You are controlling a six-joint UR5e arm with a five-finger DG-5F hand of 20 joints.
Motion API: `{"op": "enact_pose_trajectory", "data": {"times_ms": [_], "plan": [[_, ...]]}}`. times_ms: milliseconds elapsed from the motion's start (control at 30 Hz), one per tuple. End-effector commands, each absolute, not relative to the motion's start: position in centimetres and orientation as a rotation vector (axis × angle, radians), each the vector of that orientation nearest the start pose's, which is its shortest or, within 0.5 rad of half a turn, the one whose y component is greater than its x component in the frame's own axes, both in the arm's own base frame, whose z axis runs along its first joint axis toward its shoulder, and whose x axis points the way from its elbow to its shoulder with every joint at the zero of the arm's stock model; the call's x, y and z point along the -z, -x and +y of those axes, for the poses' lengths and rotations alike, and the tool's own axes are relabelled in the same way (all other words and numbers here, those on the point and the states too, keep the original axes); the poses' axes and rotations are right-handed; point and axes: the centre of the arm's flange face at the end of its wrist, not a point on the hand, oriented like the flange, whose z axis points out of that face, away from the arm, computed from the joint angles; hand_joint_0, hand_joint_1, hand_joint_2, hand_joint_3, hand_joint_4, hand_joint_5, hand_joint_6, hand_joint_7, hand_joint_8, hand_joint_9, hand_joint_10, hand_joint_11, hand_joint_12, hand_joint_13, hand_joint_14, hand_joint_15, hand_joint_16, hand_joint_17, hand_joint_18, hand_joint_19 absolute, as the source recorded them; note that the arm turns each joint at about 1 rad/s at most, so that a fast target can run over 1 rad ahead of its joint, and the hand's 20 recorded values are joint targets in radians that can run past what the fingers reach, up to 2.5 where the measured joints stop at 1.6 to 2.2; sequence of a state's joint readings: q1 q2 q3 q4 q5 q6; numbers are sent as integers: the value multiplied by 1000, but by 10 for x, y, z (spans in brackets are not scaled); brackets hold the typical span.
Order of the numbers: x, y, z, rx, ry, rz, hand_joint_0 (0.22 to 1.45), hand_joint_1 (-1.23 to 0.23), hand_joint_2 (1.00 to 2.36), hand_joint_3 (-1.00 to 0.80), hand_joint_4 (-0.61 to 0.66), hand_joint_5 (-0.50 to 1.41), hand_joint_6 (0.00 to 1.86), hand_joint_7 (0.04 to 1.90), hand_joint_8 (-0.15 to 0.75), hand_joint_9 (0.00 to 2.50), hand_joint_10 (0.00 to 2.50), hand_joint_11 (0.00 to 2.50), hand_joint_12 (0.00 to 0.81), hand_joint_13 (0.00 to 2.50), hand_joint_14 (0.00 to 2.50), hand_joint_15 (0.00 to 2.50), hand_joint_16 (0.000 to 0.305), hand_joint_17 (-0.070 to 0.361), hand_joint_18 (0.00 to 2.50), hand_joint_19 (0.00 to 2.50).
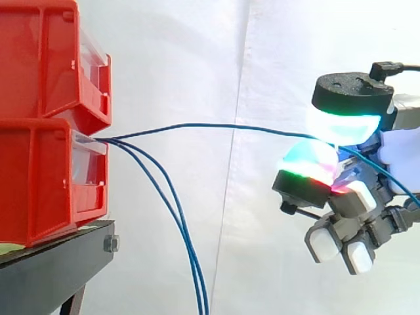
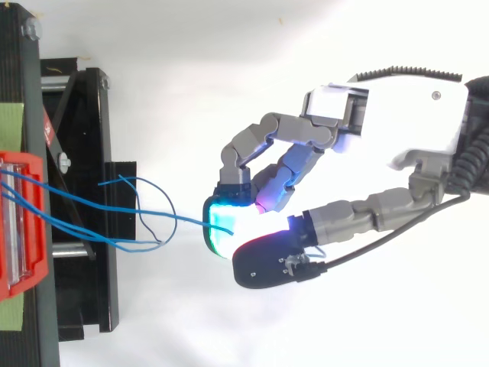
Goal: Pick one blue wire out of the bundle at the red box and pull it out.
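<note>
We see the grey robot hand [image 2: 382,115] pinching one thin blue wire [image 1: 216,126], which stretches nearly level leftward from it into the lower red plastic bin [image 1: 39,184].

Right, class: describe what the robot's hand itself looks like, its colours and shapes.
The hand has a white palm shell, grey segmented metal fingers and thick rounded fingertips with black backs, glowing white, cyan, green and red.
</note>
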State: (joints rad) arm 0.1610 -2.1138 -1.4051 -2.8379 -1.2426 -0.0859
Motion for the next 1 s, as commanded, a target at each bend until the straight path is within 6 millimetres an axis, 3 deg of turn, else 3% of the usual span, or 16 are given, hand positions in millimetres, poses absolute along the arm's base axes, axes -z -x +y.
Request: {"op": "enact_pose_trajectory", "data": {"times_ms": [0,967], "plan": [[-274,-689,-55,-975,-1262,1193,607,-785,1012,11,59,-162,937,1117,405,1049,16,753,480,855,16,442,69,156,849,470],[-274,-689,-55,-975,-1262,1193,607,-782,1008,26,75,-156,934,1142,417,1065,15,763,492,863,13,443,71,160,861,462]]}}
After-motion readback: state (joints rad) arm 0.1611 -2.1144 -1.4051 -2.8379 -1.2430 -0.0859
